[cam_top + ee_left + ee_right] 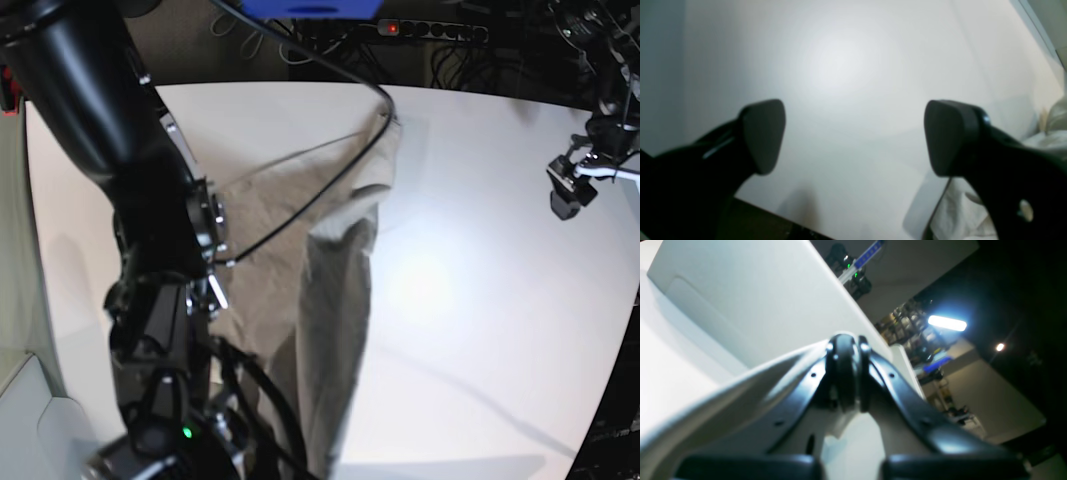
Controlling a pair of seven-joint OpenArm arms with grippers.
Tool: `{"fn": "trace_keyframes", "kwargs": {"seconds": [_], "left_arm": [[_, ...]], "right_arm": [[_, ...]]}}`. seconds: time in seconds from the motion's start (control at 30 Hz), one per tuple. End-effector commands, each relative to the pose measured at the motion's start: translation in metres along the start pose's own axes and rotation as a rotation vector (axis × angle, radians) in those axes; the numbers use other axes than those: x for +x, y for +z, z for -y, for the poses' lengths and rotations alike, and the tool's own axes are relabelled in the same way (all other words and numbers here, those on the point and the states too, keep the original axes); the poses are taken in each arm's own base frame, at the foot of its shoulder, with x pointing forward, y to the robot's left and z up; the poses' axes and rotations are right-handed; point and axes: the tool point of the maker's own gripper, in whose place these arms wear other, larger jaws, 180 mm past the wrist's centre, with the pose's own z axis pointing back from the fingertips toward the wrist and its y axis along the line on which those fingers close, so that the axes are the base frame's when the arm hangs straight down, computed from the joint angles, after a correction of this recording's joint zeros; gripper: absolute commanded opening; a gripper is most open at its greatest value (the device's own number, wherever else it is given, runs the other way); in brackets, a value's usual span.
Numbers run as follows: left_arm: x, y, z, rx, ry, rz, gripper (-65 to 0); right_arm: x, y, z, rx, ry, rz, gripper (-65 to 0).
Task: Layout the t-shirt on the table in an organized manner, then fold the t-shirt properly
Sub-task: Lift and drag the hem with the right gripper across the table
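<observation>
T-shirt [300, 300] hangs in a tall drape over the left half of the bench [480, 300], lower part lifted off the surface. Right tool [848, 386] clamped shut on a fabric edge, cloth pinched between its pads. Left tool [853, 140] spread wide, empty, over bare bench, shirt at its side. Judgement: layout step. Bring the left tool to a matching edge, then spread evenly; avoid twisting.

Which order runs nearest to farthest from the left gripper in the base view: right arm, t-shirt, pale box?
From the left gripper:
1. t-shirt, mid-table.
2. right arm, view's left side.
3. pale box, bottom-left corner.
</observation>
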Motion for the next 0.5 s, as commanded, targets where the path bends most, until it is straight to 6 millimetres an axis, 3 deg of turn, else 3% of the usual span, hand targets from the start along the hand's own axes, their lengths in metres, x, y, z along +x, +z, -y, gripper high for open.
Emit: {"fn": "trace_keyframes", "kwargs": {"seconds": [0.0,0.17,0.33,0.47], "left_arm": [[0.012,0.003,0.003,-0.011,-0.015,0.036,0.0],[0.012,0.003,0.003,-0.010,-0.014,0.037,0.0],[0.016,0.006,-0.004,0.007,-0.007,0.052,0.0],[0.022,0.010,-0.012,0.027,0.003,0.071,0.0]], "right_arm": [[0.015,-0.003,0.017,-0.033,0.005,0.031,-65.0],[0.026,-0.025,0.027,-0.011,0.033,0.012,-65.0],[0.055,-0.035,0.037,0.008,0.041,0.097,-65.0],[0.048,-0.031,0.054,-0.028,0.012,0.067,-65.0]]}}
